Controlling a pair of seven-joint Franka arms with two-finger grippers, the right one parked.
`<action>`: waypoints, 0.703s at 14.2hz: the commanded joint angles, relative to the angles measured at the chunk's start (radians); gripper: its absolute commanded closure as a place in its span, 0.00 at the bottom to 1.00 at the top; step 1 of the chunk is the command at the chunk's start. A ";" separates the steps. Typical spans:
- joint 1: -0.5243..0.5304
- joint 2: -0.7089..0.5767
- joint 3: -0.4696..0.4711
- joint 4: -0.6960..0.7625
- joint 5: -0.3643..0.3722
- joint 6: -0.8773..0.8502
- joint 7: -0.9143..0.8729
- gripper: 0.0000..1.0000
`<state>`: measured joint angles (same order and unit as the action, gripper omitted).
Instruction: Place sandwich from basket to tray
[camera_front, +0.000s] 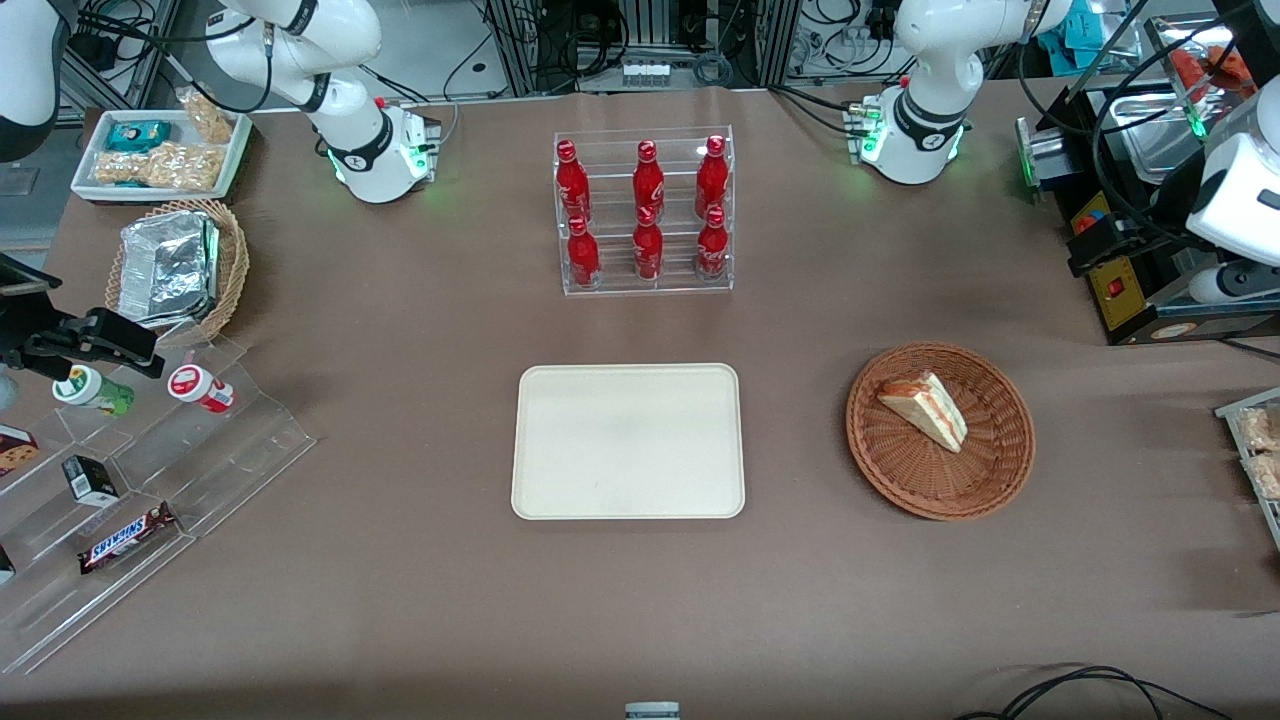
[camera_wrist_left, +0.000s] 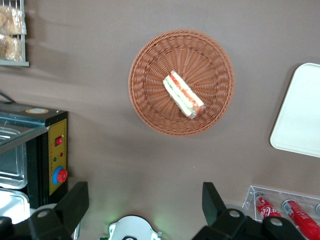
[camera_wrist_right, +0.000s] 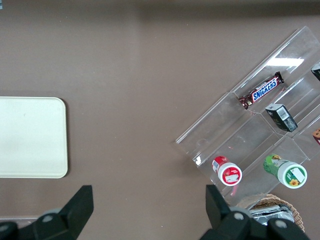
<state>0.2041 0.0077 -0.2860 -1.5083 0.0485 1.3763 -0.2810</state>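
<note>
Left wrist view shows us our gripper wide open, holding nothing, above the table, fingertips cut off; sandwich lies in basket, tray partly cropped.

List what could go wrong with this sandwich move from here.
The sandwich is a thin wedge lying flat in the shallow basket; the open gripper, high above the table, may pinch it badly or drag the basket. Layers could separate in transit to the tray.
</note>
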 joint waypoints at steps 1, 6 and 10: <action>0.014 -0.012 -0.002 -0.061 -0.001 -0.078 -0.045 0.00; 0.015 -0.012 -0.002 -0.287 -0.007 0.169 -0.217 0.00; 0.015 0.050 -0.001 -0.426 -0.006 0.462 -0.450 0.00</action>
<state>0.2082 0.0359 -0.2815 -1.8801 0.0486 1.7346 -0.6151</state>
